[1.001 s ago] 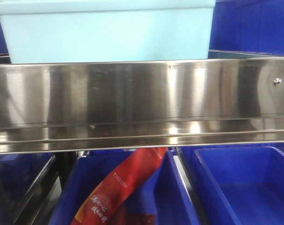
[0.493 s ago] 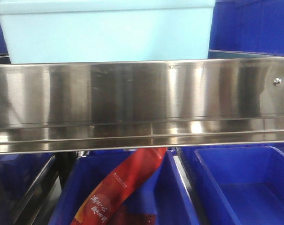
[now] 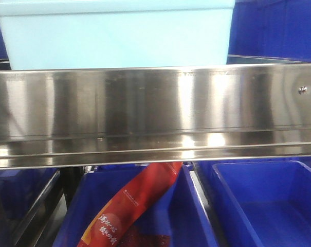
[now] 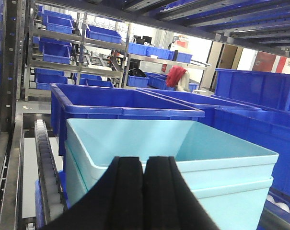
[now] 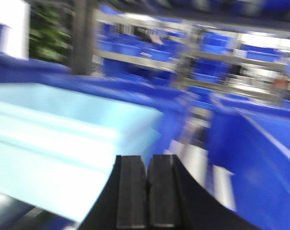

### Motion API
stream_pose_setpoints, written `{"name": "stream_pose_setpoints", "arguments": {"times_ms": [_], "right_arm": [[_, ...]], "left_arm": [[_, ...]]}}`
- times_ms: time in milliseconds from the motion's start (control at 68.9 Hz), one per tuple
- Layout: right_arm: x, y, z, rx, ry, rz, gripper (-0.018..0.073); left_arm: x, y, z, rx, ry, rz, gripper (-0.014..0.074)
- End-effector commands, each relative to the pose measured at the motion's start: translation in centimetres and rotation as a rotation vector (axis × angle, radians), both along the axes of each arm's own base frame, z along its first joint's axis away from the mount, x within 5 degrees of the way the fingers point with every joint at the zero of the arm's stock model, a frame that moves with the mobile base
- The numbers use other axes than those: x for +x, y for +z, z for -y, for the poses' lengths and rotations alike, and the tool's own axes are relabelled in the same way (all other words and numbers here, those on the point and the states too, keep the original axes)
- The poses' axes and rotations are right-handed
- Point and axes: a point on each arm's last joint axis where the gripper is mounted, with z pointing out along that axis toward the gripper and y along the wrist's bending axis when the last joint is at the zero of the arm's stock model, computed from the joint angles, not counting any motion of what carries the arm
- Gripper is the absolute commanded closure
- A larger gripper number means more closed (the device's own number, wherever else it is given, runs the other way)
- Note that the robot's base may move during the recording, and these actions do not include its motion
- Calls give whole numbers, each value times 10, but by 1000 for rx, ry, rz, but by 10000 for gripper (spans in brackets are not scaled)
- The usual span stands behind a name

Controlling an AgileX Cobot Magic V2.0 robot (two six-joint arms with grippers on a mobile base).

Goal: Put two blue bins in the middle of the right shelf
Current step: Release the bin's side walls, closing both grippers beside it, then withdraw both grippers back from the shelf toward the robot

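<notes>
Nearest in the left wrist view, the left gripper is showing black fingers pressed together w/ nothing between them. Right gripper is likewise closed and empty, its view smeared by motion blur.

Just past the left gripper, two pale blue bins are sitting nested, one inside the other: two rim lips are stacked at the near corner. They are resting on the right shelf middle, beside a roller track, w/ dark blue bins directly behind and at the right. In the front view the pale tub is standing just behind the steel front rail, toward its left.

Judging from this, the placing looks done: both bins are on the tier and neither gripper is holding anything. What may be left is backing the arms away.

Count: 2 pale bins, 2 grippers. Below the rail, at least 2 dark blue bins are showing; one is holding a red packet. Farther back, many more dark bins on racks, too many to count.
</notes>
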Motion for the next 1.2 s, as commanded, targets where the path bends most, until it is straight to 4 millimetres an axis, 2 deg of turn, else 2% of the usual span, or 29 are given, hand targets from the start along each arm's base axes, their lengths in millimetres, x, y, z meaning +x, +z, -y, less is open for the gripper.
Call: {"name": "stream_pose_setpoints", "arguments": {"times_ms": [0, 87, 276, 479, 609, 1190], "right_arm": [[-7, -16, 10, 23, -72, -4, 726], [-16, -40, 18, 18, -135, -21, 726], [-33, -78, 29, 21, -237, -12, 726], [-42, -109, 31, 30, -257, 9, 726], [-45, -111, 31, 109, -249, 9, 726], [-45, -110, 31, 110, -249, 10, 726]], "left_arm": [[-1, 1, -1, 1, 2, 21, 707], [-1, 1, -1, 1, 2, 21, 707], [-1, 1, -1, 1, 2, 21, 707], [-1, 1, -1, 1, 2, 21, 707], [-1, 1, -1, 1, 2, 21, 707], [-1, 3, -1, -4, 1, 35, 707]]}}
